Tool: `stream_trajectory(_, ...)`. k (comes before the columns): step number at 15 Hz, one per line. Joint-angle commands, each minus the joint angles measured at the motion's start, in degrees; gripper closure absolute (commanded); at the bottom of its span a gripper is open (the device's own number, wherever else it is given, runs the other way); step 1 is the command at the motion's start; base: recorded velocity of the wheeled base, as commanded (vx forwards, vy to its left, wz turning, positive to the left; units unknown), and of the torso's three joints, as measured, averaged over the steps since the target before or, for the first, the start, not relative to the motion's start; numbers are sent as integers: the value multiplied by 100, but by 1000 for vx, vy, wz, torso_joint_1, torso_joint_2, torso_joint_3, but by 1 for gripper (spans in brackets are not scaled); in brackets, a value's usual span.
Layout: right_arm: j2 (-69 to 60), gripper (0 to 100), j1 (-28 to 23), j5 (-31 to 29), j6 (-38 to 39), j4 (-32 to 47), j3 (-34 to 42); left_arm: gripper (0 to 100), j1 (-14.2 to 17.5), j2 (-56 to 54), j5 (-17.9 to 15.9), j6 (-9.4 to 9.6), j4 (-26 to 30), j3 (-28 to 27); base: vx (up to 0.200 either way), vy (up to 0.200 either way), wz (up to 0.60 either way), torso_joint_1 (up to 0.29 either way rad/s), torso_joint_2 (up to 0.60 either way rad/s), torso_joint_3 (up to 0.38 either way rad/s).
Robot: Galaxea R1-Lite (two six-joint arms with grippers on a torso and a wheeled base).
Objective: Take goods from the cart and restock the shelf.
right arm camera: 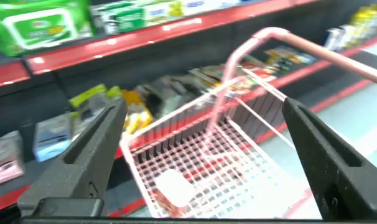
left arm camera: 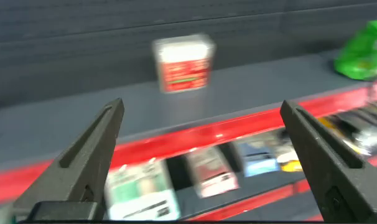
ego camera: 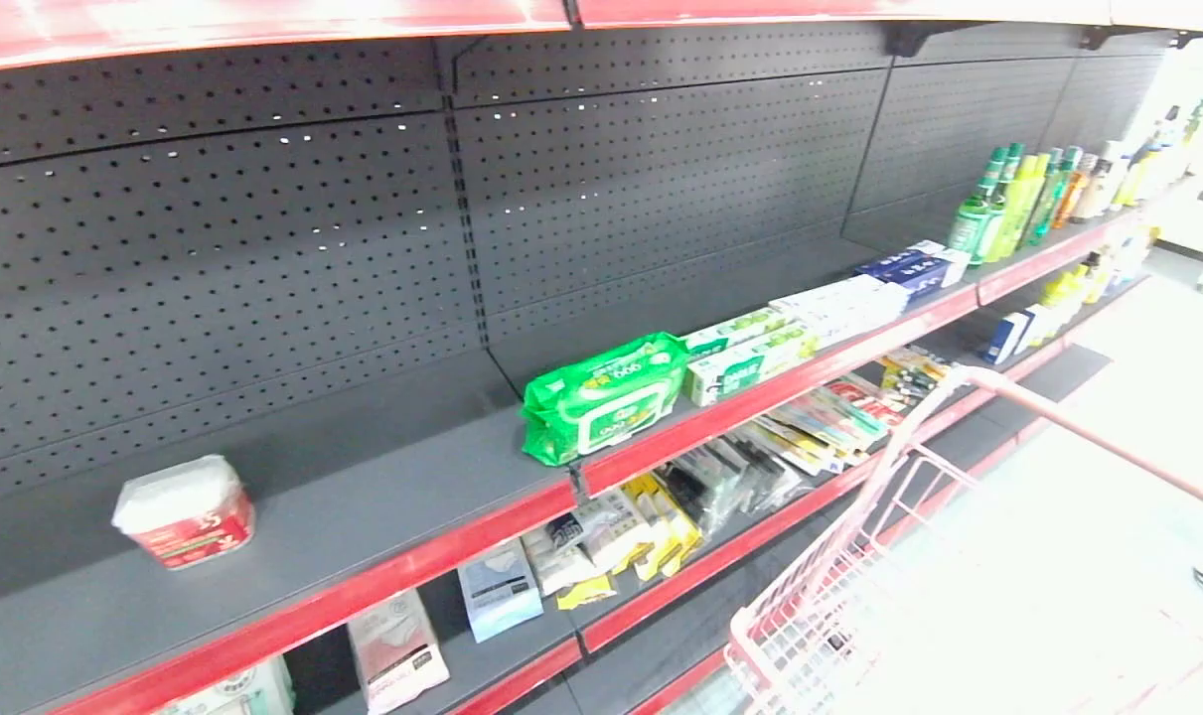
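A red and white tissue pack (ego camera: 186,511) stands alone on the left of the dark shelf (ego camera: 363,497), seen also as the tissue pack (left arm camera: 183,62) beyond my left gripper (left arm camera: 201,130), which is open and holds nothing. A green wipes pack (ego camera: 601,395) lies further right on the same shelf board. The pink wire cart (ego camera: 919,556) stands at the lower right. My right gripper (right arm camera: 204,134) hangs open above the cart (right arm camera: 207,155), where a pale item (right arm camera: 173,186) lies on the wire bottom.
Boxed toothpaste (ego camera: 760,348) and green and yellow bottles (ego camera: 1008,199) line the shelf to the right. The lower shelf holds packets (ego camera: 601,536) and toothbrushes (ego camera: 820,417). A red-edged board (ego camera: 263,30) runs overhead. Bare shelf room lies between the tissue pack and the wipes.
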Motion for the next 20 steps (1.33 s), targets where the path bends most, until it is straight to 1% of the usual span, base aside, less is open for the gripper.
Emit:
stream_trajectory(1, 2, 0, 0, 0, -4, -9, 0, 0, 3, 5, 3, 2, 2, 1, 0, 0, -600, 7, 2, -2)
stream_trajectory(4, 2, 0, 0, 0, -4, 0, 0, 0, 3, 5, 3, 2, 2, 1, 0, 0, -600, 1, -1, 4)
stream_trajectory(9, 213, 0, 26, 27, -31, 0, 0, 0, 3, 5, 3, 2, 2, 1, 0, 0, 0, 0, 0, 0)
stream_trajectory(10, 178, 0, -62, 18, 22, -18, 0, 0, 3, 5, 3, 2, 2, 1, 0, 0, 0, 0, 0, 0)
stream_trajectory(11, 407, 0, 53, 194, 75, -88, -527, 0, 3, 5, 3, 2, 2, 1, 0, 0, 0, 0, 0, 0)
stream_trajectory(12, 1787, 0, 264, 273, 751, -44, -1872, 0, 3, 5, 3, 2, 2, 1, 0, 0, 0, 0, 0, 0)
stream_trajectory(13, 2753, 0, 281, 220, 1639, -79, -2856, 0, 3, 5, 3, 2, 2, 1, 0, 0, 0, 0, 0, 0)
stream_trajectory(14, 3052, 0, 308, 299, 1586, -79, -3138, 0, 3, 5, -5, 11, 2, 1, 0, 0, 0, 0, 0, 0)
stream_trajectory(15, 3755, 0, 360, 501, 611, -18, -3384, 0, 3, 5, -5, 11, 2, 1, 0, 0, 0, 0, 0, 0)
stream_trajectory(16, 4485, 0, 79, 211, -145, 0, -3305, 0, 3, 5, 3, 11, 2, 1, 0, 0, 0, 0, 0, 0)
stream_trajectory(17, 5373, 0, 9, 264, -13, -35, -3217, 0, 3, 5, -5, 11, 2, 1, 0, 0, 0, 0, 0, 0)
stream_trajectory(18, 5909, 0, 18, 352, 83, -79, -3146, 0, 3, 5, -14, 11, 2, 1, 0, 0, 0, 0, 0, 0)
stream_trajectory(19, 6858, 0, 211, 405, 4, -79, -3120, 0, 3, 5, -23, 11, 2, 1, 0, 0, 0, 0, 0, 0)
stream_trajectory(20, 7596, 0, 580, 519, -75, -105, -3094, 0, 3, 5, -14, 2, 2, 1, 0, 0, 0, 0, 0, 0)
